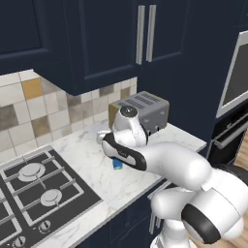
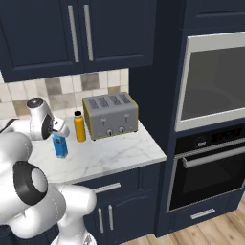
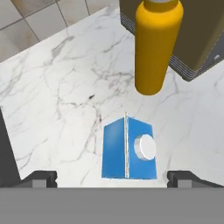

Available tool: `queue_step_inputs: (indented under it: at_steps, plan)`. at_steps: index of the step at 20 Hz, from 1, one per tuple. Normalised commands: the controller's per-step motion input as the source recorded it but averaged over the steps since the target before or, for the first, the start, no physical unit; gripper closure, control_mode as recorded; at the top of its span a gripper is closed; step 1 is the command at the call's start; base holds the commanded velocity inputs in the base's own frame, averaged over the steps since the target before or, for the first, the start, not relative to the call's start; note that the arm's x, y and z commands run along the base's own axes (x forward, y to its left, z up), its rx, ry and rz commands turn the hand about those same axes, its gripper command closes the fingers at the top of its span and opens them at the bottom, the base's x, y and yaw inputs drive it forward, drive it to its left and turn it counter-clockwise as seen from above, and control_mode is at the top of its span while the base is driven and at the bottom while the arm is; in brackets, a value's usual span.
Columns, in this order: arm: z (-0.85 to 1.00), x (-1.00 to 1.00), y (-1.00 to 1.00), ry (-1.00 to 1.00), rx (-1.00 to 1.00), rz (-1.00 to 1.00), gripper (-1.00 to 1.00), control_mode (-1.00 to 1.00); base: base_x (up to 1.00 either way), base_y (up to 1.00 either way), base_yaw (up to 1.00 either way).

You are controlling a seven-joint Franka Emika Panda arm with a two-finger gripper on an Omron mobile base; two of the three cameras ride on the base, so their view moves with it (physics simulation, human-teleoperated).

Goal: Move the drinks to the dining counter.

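The gripper (image 3: 111, 178) hangs above the blue carton (image 3: 128, 148), its two fingertips spread wide on either side of the carton's gabled top and holding nothing. The carton stands upright on the marble counter (image 2: 119, 153) by the stove, with the yellow-orange bottle (image 2: 80, 127) just beside it and the toaster (image 2: 111, 115) right behind that. The likely trouble is in the crowding — a descent slightly off centre could land a finger on the sloped gable and tip the carton, or a skewed approach could nudge the bottle against the toaster.

Steel toaster (image 2: 110, 115) against tiled backsplash (image 1: 34, 111), gas stove (image 1: 34, 186) – wall oven (image 2: 210, 143) beside
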Motion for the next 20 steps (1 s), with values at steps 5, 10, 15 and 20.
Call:
queue_step_inputs:
  at_steps: [5, 10, 15, 20]
  plan:
    - [-0.17, 0.11, -0.05, 0.00, 0.00, 0.00, -1.00, -1.00, 0.00, 0.00, 0.00]
    - [-0.16, 0.16, -0.05, -0.01, 0.00, 0.00, -1.00, -1.00, 0.00, 0.00, 0.00]
    - [-0.16, 0.24, 0.00, -0.02, 0.00, 0.00, -1.00, -1.00, 0.00, 0.00, 0.00]
    - [-0.16, 0.27, 0.00, -0.06, 0.00, 0.00, -1.00, -1.00, 0.00, 0.00, 0.00]
